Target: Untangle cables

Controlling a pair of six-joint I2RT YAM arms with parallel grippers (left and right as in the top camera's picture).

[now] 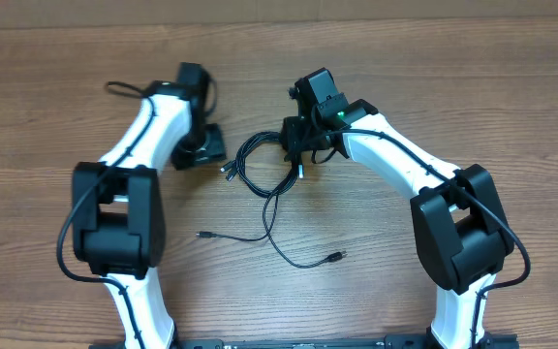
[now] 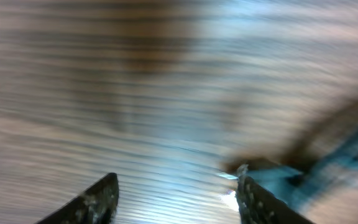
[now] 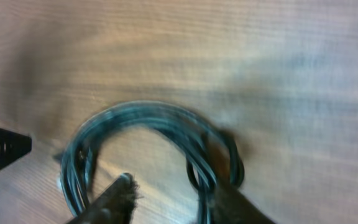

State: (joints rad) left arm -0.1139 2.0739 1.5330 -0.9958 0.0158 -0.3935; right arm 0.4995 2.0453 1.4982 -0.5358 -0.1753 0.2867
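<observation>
Untangling looks only partly done.
My thin black plug-ended cables [image 1: 258,167] lie mid wooden tabletop [image 1: 453,87], two strands free, rest coiled; right end effector [image 3: 173,186] open astride the coil, left end effector [image 2: 178,177] open, empty.

My overhead camera looks straight down on the worktop [image 1: 279,58], far enough off to take in both arms. The left wrist camera rides close over the wood behind the left end effector [image 2: 176,180], and its view is blurred. The right wrist camera, equally close, shares the coiled cables [image 3: 142,112] with the overhead.
</observation>
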